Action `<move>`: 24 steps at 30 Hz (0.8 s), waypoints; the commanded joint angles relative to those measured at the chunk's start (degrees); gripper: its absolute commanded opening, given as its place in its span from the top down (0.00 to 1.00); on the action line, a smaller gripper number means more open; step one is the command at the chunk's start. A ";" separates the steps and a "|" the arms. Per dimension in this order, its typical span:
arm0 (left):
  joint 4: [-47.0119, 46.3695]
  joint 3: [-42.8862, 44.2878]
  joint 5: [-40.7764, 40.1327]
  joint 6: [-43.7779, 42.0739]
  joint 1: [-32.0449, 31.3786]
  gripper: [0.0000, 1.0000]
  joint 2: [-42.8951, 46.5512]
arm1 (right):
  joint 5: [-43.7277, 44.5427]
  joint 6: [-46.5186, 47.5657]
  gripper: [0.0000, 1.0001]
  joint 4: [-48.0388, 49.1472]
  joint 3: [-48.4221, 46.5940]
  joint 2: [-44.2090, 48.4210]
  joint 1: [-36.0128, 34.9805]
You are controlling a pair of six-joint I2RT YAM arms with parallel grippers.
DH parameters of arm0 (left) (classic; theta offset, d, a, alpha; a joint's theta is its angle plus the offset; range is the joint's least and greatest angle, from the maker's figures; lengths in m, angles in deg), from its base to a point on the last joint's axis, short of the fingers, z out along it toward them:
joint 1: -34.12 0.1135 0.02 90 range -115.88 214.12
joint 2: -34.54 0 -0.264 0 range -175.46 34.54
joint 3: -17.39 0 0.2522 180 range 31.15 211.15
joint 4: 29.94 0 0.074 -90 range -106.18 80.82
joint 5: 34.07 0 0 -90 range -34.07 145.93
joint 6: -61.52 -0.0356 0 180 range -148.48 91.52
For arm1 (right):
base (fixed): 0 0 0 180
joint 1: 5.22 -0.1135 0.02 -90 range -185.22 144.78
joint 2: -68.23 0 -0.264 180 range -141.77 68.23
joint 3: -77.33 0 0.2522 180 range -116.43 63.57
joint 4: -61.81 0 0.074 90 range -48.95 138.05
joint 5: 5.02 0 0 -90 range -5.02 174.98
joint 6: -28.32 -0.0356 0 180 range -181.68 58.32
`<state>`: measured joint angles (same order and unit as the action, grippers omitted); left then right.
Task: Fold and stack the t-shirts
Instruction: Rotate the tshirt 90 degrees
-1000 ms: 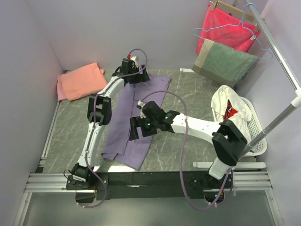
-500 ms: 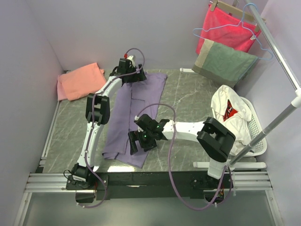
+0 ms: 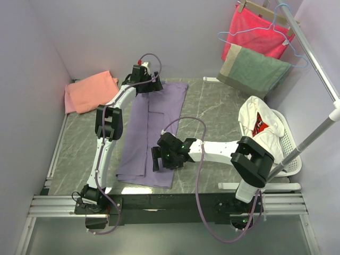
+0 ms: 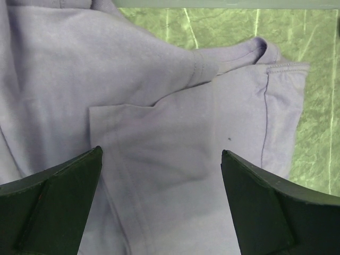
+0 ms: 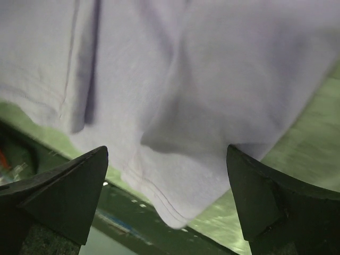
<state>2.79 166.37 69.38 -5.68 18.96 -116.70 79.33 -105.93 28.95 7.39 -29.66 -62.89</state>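
Lavender t-shirt [image 3: 155,114] lies folded lengthwise on the table [image 3: 212,111], its left edge mostly in view beside the left arm [image 3: 109,125]. Left gripper [image 4: 161,154] hangs spread wide over the sleeve end, right gripper [image 5: 167,151] gapes over the near hem, neither gripping. Salmon-pink t-shirt [image 3: 90,91] sits far-left.

My left fingers [image 4: 48,207] are showing matte black against a plain lavender-purple t-shirt [image 4: 175,133], its stitching running in the same shade and one tiny dark speck sitting on it. My right fingers [image 5: 53,202] are looking black too. The bench [image 3: 212,111] is showing dark grey-green marbling with pale veins. A salmon-pink t-shirt [image 3: 90,91] is lying plain. A red cloth [image 3: 249,29] is glowing bright behind a pale blue hanger [image 3: 239,36], beside a grey-green towel [image 3: 249,71] edged in beige. The basket [image 3: 291,154] is showing white.
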 commanded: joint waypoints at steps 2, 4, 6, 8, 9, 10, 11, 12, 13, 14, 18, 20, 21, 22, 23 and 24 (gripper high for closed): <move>0.64 -0.04 -0.36 -1.98 0.39 0.01 5.08 | 15.22 -2.15 0.00 -20.70 6.70 -0.65 0.54; 0.73 -0.74 0.69 -0.93 0.39 0.01 5.16 | 16.37 -2.42 0.00 -21.77 7.14 0.67 0.80; 0.73 -1.97 1.22 0.56 0.39 0.01 5.95 | 15.85 -2.42 0.00 -21.95 7.75 1.29 0.80; 0.73 -4.69 1.48 1.97 0.39 0.00 7.00 | 15.23 -2.51 0.00 -22.13 8.81 1.38 0.80; -0.58 -7.92 1.92 3.54 0.39 0.01 8.66 | 15.40 -2.77 0.00 -22.13 9.33 1.73 0.80; -1.55 -9.87 3.23 4.43 0.31 0.01 9.64 | 15.93 -3.03 0.00 -22.13 10.56 2.17 0.80; -3.21 -11.80 3.77 5.05 0.22 0.01 10.78 | 15.93 -3.12 0.00 -21.95 11.18 2.70 0.89; -5.58 -14.60 3.95 5.31 -0.13 0.01 12.62 | 15.85 -2.69 0.00 -21.87 11.44 3.74 1.15; -6.38 -15.15 3.69 5.06 -0.40 0.01 13.16 | 17.24 -2.42 0.00 -22.30 10.92 4.45 0.98; -6.83 -14.99 3.77 4.62 -0.57 0.01 13.51 | 17.43 -1.99 0.00 -22.39 10.57 5.50 0.89; -2.54 -0.20 5.88 1.81 -1.28 0.01 9.32 | 17.60 1.44 0.00 -19.94 7.24 15.06 1.15; -1.29 4.25 7.98 1.89 -1.19 0.01 8.33 | 18.38 3.63 0.00 -18.09 5.48 18.59 1.68; -2.08 4.35 8.08 1.98 -1.19 0.01 9.37 | 18.83 3.99 0.00 -17.74 3.64 21.74 2.38; -4.70 2.87 7.65 2.24 -1.19 0.00 10.60 | 18.92 4.52 0.00 -17.21 2.75 23.08 4.30; -5.94 0.77 6.94 2.50 -1.19 0.01 12.18 | 19.36 4.78 0.00 -17.38 1.79 24.05 5.54; -6.56 -2.91 5.02 2.68 -1.19 0.00 14.81 | 21.01 4.70 0.00 -17.90 -0.22 25.80 6.86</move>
<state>0.62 166.39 74.60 -2.53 17.93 -109.24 95.28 -103.63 11.10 13.90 -11.21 -60.36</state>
